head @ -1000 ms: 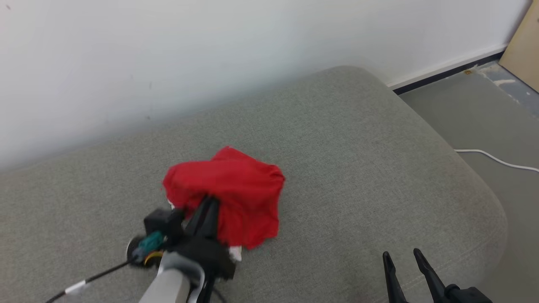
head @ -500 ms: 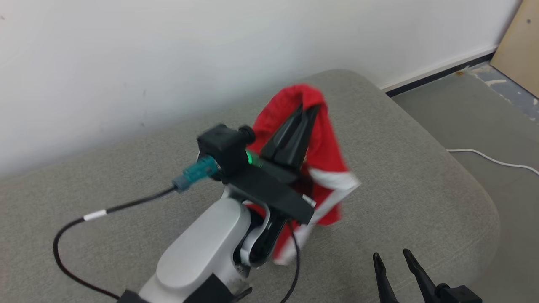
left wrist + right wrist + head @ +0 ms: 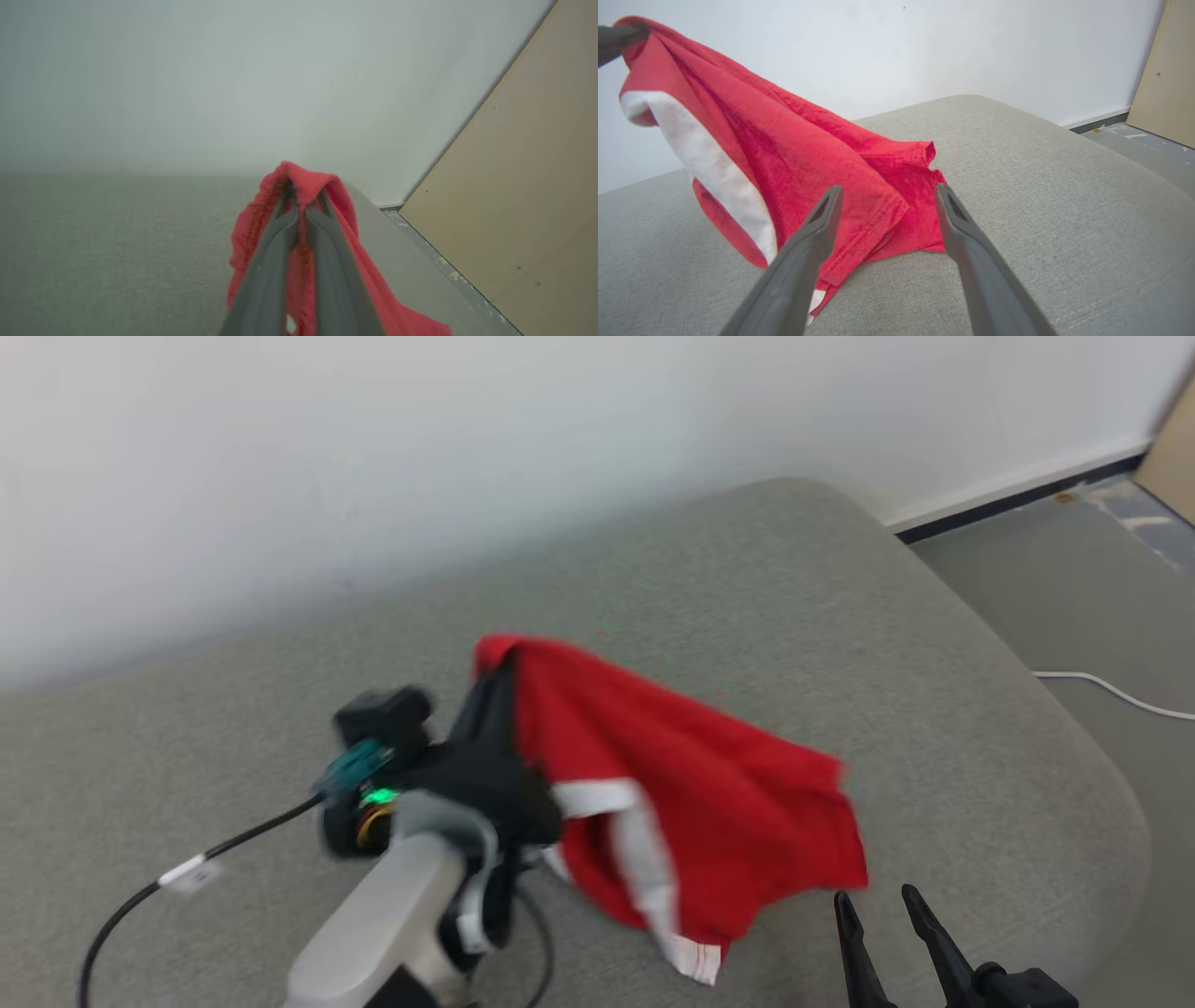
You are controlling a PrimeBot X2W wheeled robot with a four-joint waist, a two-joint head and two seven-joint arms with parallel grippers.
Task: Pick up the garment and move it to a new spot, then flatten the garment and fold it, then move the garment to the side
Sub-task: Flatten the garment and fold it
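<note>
Now, L hand pinching garment, end raised

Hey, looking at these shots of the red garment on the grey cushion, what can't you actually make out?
1. Left pincer tips, left wrist view: the red garment drapes over them, hiding how much cloth is pinched.
2. What kind of garment it is, head view: motion blur and its own folds hide its shape.
3. Right pincer body, head view: cut off by the bottom edge.
4. The grey cushion, head view: its left end runs past the picture's edge.
</note>
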